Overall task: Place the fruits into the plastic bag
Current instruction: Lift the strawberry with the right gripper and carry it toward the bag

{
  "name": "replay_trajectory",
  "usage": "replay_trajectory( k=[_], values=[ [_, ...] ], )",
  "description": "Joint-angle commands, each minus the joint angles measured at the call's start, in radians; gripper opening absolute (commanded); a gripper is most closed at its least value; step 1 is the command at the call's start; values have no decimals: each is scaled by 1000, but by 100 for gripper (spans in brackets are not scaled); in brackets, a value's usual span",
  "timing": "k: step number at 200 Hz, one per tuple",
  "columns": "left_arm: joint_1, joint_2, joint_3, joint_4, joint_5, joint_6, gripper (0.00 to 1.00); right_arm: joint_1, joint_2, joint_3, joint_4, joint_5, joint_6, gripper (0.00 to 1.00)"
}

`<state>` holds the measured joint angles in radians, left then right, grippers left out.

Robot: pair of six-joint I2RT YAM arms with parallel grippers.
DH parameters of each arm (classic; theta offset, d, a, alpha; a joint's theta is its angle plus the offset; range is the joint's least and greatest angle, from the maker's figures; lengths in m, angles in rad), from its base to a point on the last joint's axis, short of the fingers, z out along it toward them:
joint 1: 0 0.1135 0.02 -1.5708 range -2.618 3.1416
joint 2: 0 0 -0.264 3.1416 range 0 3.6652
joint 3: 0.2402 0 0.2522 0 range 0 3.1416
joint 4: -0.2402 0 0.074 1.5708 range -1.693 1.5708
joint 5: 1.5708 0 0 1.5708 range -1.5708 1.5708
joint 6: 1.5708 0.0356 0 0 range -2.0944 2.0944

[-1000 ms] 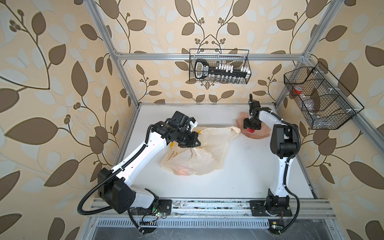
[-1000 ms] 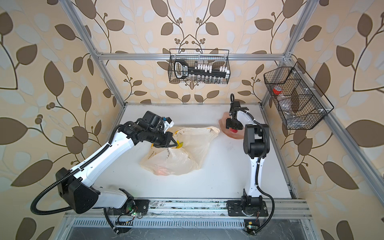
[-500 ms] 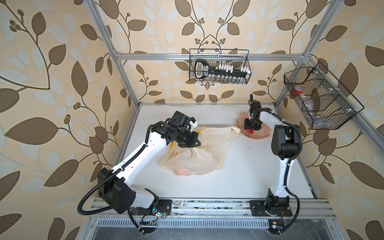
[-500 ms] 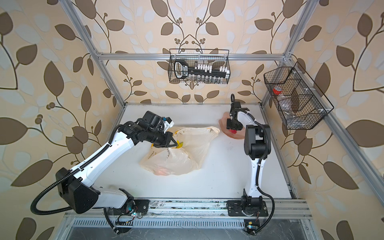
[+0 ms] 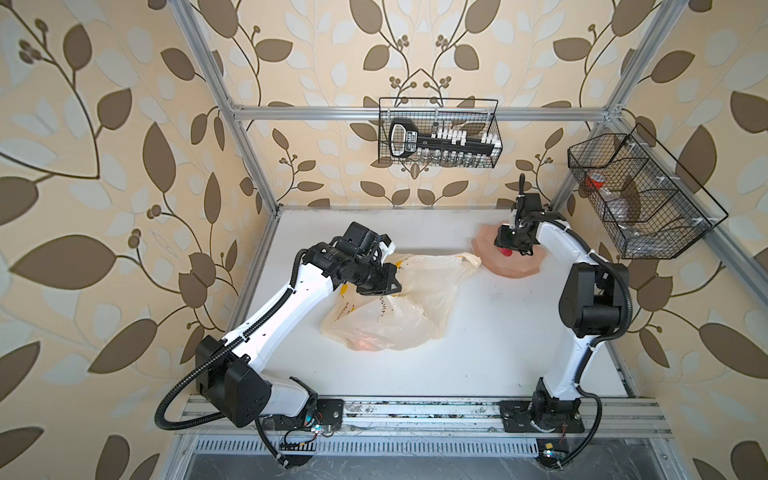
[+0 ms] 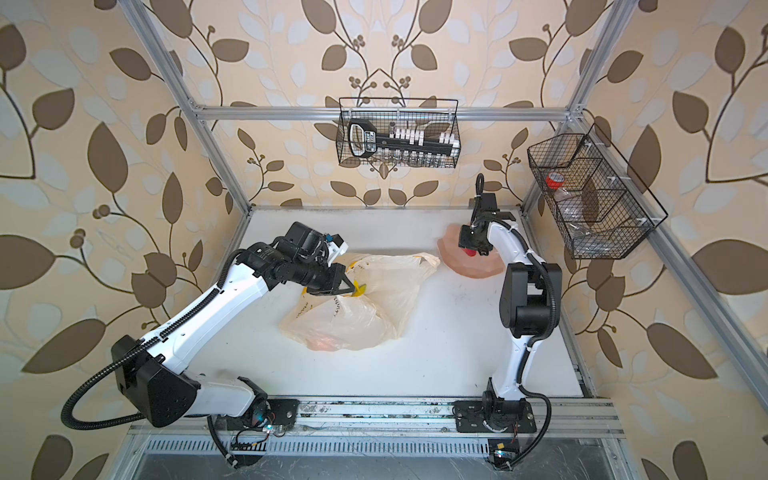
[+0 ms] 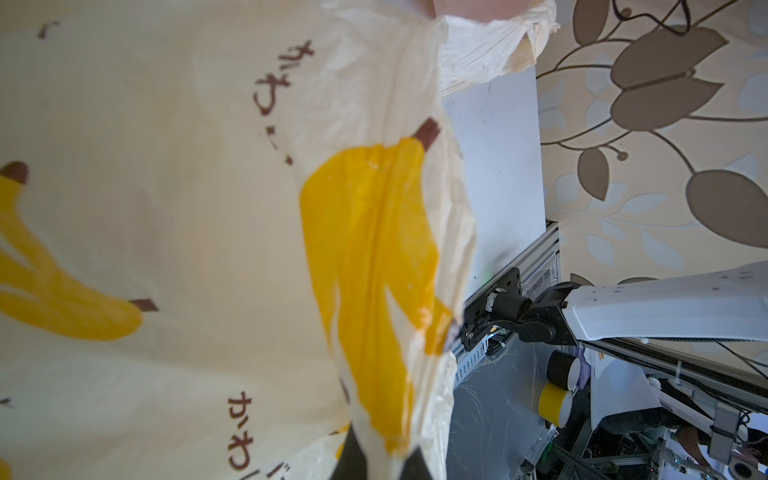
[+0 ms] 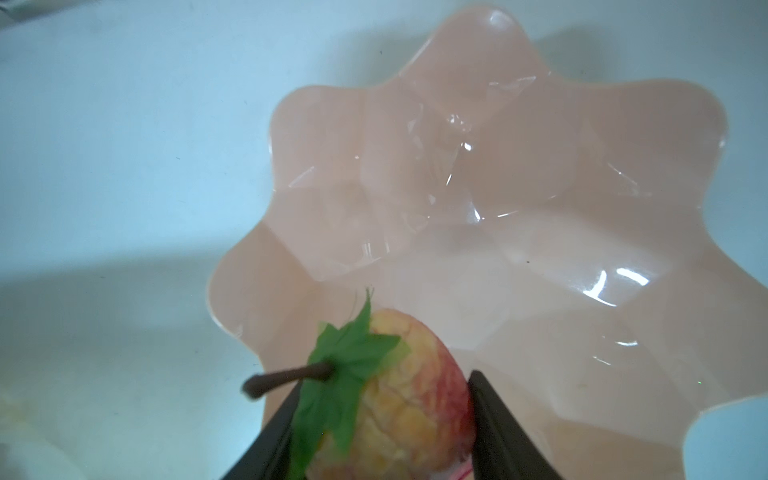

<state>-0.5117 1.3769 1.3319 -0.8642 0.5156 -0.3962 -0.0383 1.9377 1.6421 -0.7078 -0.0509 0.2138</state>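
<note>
Squeezing from both sides, the right gripper [image 8: 388,380] holds a toy strawberry [image 8: 399,411] — red and yellow, green leaf on top — right between its two fingers [image 8: 503,424], at the rim of the pink wavy plate [image 8: 540,187]. The left gripper [image 7: 384,446] is pinched tight on the plastic bag [image 7: 166,208], which lies on the white table [image 5: 498,332] beside the plate.

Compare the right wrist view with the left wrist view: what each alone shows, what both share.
Right wrist view only: a strawberry between the right gripper's fingers. Left wrist view only: the banana print on the plastic bag, pinched in the left gripper. Both: the white table, and probably the pink plate, plain in the right wrist view, a sliver beyond the bag in the left.
</note>
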Motion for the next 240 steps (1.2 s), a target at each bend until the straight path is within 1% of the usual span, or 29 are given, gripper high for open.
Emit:
replay_trajectory(
  k=[1,34,67,96,109,127,158,182,197,240],
  values=[
    [-9,-16,27,-3,8,2,0,-8,-43,15,5,-59,14,45],
    [-7,-13,27,1,10,2,0,-8,-96,-10,13,-110,40,43],
    [-8,-8,30,2,12,3,0,-8,-177,-106,67,-203,96,42],
    [-9,0,34,-1,12,5,0,-8,-285,-281,194,-324,191,42],
    [-9,2,37,-1,12,5,0,-8,-345,-386,302,-398,251,42],
    [-8,8,40,1,12,6,0,-7,-425,-530,424,-468,320,42],
    [-8,15,48,1,15,7,0,-6,-552,-699,544,-556,401,41],
    [-9,21,51,1,17,8,0,-6,-642,-818,654,-662,478,42],
    [-9,23,54,1,17,10,0,-3,-696,-884,692,-704,514,42],
    [-9,37,57,7,25,12,0,7,-826,-1016,699,-733,566,41]
  ],
)
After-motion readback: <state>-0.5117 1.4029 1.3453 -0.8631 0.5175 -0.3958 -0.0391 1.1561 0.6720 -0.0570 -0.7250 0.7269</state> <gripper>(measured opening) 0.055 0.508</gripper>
